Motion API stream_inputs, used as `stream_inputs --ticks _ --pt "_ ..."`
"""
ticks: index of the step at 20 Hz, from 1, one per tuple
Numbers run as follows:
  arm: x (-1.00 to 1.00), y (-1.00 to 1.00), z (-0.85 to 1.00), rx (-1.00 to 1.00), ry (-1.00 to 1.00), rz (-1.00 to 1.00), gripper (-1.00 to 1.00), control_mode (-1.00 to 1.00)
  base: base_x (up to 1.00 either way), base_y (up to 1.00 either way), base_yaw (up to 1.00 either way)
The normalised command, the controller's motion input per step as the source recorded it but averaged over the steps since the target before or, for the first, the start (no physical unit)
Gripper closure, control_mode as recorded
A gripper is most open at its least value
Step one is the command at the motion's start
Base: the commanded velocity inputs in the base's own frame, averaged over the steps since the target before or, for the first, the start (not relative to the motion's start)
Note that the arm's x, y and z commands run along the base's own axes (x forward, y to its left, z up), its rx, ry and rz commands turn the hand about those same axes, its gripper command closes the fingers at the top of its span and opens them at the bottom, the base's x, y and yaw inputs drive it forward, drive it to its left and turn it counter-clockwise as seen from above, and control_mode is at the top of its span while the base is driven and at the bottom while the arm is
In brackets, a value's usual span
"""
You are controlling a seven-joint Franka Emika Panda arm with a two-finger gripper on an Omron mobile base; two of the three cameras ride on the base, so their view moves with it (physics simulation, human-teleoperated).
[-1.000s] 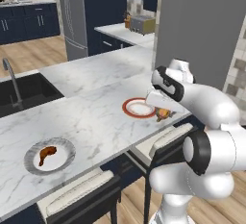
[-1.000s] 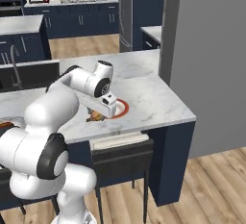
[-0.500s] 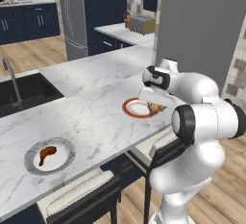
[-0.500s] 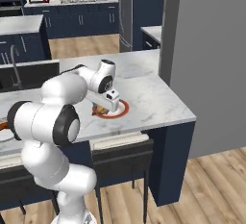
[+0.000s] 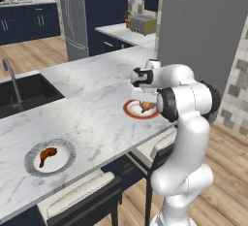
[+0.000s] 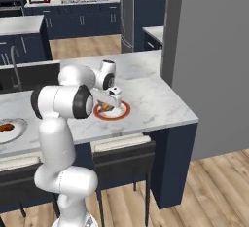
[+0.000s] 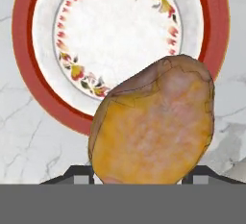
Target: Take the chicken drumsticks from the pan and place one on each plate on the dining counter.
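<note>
Simulated kitchen, navy cabinets, wood floor; working at the dining counter, white veined marble with the black sink and faucet set in at its far-left end.

Progress check:
- Grey-rimmed plate sitting near the counter's front edge, already carrying one drumstick on its white centre. Judging that half as done.
- Red-rimmed plate lying well apart from the grey one, toward the counter's other end, near the grey pillar. Centre showing bare in the hand view.
- Second drumstick sitting in the gripper, close in front of the hand camera, jaws narrowed on it to either side. Hanging over the near rim of the red-rimmed plate, not centred; not possible to tell from the base views whether touching the plate or just above it.

Remaining, as judged: shifting the drumstick further in over the plate's centre, lowering, releasing, lifting clear. Task looking close to finished once that release is made.

Risk noted: letting go now possibly leaving the piece across the rim or rolling onto the marble.
</note>
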Motion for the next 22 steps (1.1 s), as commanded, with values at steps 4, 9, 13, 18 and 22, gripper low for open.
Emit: stream_inputs --ticks 4,9,13,18,22 --pt "0.69 0.1 -0.64 -0.16 0.0 0.0 1.0 -1.0 0.0 0.0 0.0" --pt "0.69 0.0 -0.34 0.0 0.0 0.0 1.0 -1.0 0.0 0.0 0.0" --pt "0.53 0.0 -0.26 0.0 0.0 0.0 1.0 -1.0 0.0 0.0 0.0" --pt "0.4 0.0 -0.25 0.0 0.0 0.0 1.0 -1.0 0.0 0.0 0.0" --pt "-0.01 0.01 -0.17 0.0 -0.01 0.0 -1.0 -1.0 0.0 0.0 0.0"
